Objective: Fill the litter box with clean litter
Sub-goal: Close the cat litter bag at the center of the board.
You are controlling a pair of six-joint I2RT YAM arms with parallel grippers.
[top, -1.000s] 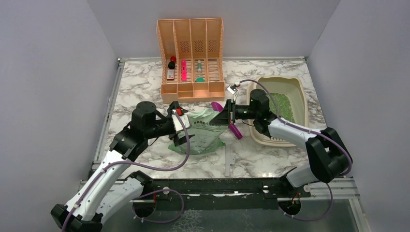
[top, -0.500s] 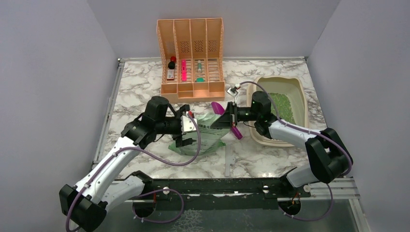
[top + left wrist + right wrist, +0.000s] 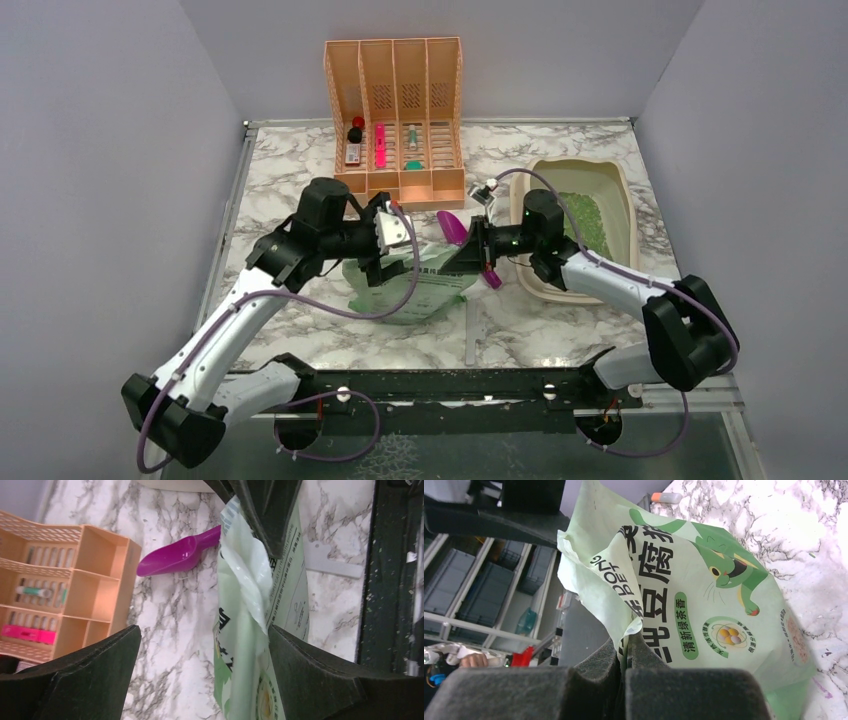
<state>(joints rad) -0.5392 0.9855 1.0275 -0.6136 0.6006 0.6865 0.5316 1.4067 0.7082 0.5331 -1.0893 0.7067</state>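
Observation:
The beige litter box (image 3: 627, 210) sits at the right of the table with a patch of green clean litter (image 3: 583, 218) inside. A pale green printed bag (image 3: 415, 285) lies at the centre. My right gripper (image 3: 472, 256) is shut on the bag's upper edge and holds it raised; the right wrist view shows its jaws (image 3: 624, 645) pinching the bag (image 3: 704, 595). My left gripper (image 3: 385, 252) is open, its jaws (image 3: 204, 635) astride the bag's raised edge (image 3: 250, 580), with the right-hand pad against the bag.
A purple scoop (image 3: 452, 226) lies on the marble between the bag and the peach file organizer (image 3: 395, 120), which holds markers at the back; it also shows in the left wrist view (image 3: 175, 555). A white strip (image 3: 470, 325) lies near the front edge.
My left arm has shifted slightly right and forward, keeping its open gripper at the bag's raised edge. My right gripper has kept its hold and shifted slightly, pulling the bag upright.

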